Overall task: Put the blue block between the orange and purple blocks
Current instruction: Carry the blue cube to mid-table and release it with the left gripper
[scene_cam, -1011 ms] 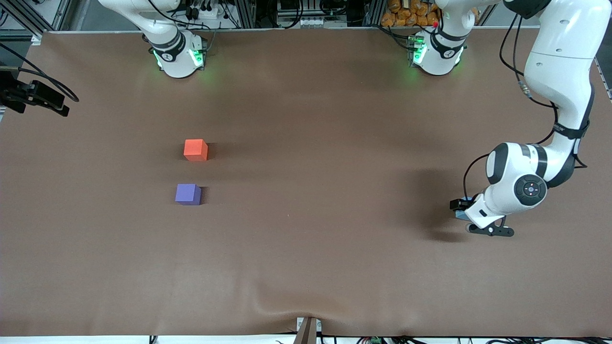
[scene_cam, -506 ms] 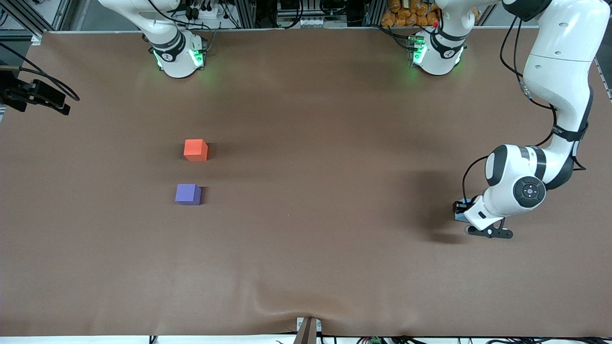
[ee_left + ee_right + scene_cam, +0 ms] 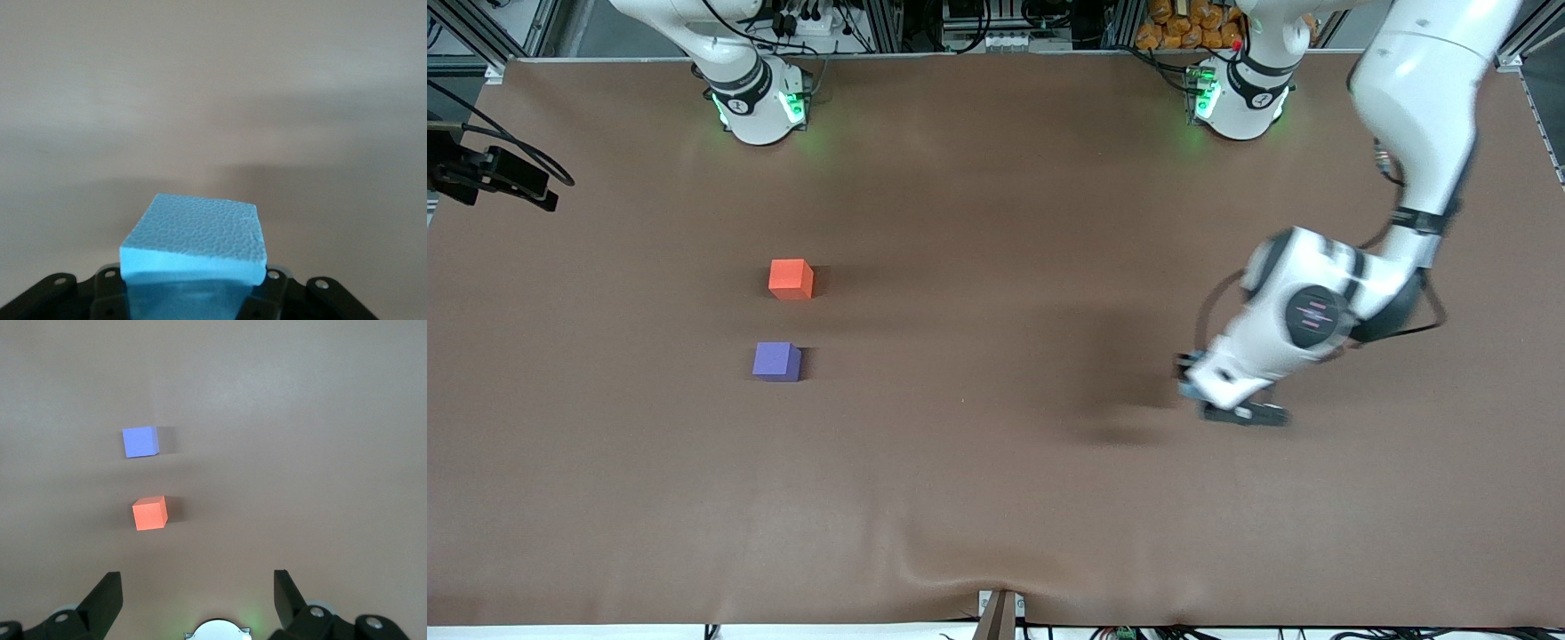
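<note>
The orange block (image 3: 791, 279) and the purple block (image 3: 776, 362) sit on the brown table toward the right arm's end, a small gap between them, the purple one nearer the front camera. Both show in the right wrist view, orange (image 3: 149, 513) and purple (image 3: 141, 442). My left gripper (image 3: 1196, 382) is shut on the light blue block (image 3: 193, 233) and holds it above the table toward the left arm's end. The arm hides most of the block in the front view. My right gripper (image 3: 197, 587) is open and empty, high above its own base, at the edge of the front view.
The two arm bases (image 3: 758, 102) (image 3: 1238, 98) stand along the table's back edge. My right gripper sticks in at the right arm's end. The brown cover has a wrinkle (image 3: 960, 569) near the front edge.
My left gripper has moved with the blue block toward the middle of the table, mostly in the last half second. The orange and purple blocks have not moved.
</note>
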Tool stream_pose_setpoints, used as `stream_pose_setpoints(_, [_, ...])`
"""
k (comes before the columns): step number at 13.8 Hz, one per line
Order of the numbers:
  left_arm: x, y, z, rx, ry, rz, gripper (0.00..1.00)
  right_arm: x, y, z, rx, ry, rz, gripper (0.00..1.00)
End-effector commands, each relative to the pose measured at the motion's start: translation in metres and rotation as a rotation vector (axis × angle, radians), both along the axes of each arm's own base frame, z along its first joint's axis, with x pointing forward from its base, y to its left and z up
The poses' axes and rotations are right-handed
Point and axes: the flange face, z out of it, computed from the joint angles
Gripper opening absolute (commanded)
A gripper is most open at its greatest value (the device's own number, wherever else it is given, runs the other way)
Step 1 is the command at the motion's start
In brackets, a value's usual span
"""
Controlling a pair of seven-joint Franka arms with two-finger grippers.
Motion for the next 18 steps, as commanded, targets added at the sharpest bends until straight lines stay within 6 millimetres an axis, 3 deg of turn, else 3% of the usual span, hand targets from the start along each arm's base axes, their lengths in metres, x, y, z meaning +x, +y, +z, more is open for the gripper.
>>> stream_pose_setpoints(1, [-0.027,-0.103,-0.004,-0.01,0.01,0.043,0.18,-0.003,-0.002,0.002,0.018,0.001,0.004,1.0])
stream_pose_setpoints(3, [-0.065,-0.179,-0.023,-0.026,0.041,0.061,0.19,-0.003,-0.002,0.003,0.018,-0.001,0.004,1.0])
stream_pose_setpoints(5, [-0.097,-0.243,-0.044,-0.033,0.055,0.074,0.19,-0.003,-0.002,0.003,0.018,-0.001,0.004,1.0])
stream_pose_setpoints(7, [-0.123,-0.282,-0.069,-0.005,0.036,0.064,0.22,-0.003,-0.001,0.002,0.03,0.0,0.003,1.0])
stream_pose_setpoints(8, [-0.137,-0.296,-0.081,0.016,0.011,0.053,0.28,-0.004,-0.001,0.002,0.04,0.001,0.002,1.0])
stream_pose_setpoints(9, [-0.146,-0.305,-0.09,0.027,-0.017,0.041,0.48,-0.003,-0.001,0.002,0.04,-0.001,0.002,1.0])
stream_pose_setpoints(10, [-0.151,-0.308,-0.095,0.041,-0.031,0.035,0.8,-0.003,-0.001,0.002,0.041,-0.001,0.003,1.0])
stream_pose_setpoints(11, [-0.152,-0.309,-0.093,0.045,-0.04,0.028,1.0,-0.004,-0.001,0.002,0.042,0.001,0.004,1.0])
stream_pose_setpoints(13, [-0.147,-0.309,-0.075,0.03,-0.057,0.036,1.0,-0.004,-0.001,0.002,0.042,0.001,0.004,1.0])
stream_pose_setpoints(15, [-0.139,-0.306,-0.044,0.011,-0.087,0.042,1.0,-0.004,-0.001,0.002,0.042,0.001,0.004,1.0])
stream_pose_setpoints(16, [-0.132,-0.302,-0.022,-0.003,-0.109,0.053,1.0,-0.004,0.0,0.002,0.04,0.003,0.004,1.0])
stream_pose_setpoints(18, [-0.103,-0.272,0.035,-0.015,-0.148,0.101,1.0,-0.002,0.003,-0.001,0.04,0.012,0.007,1.0])
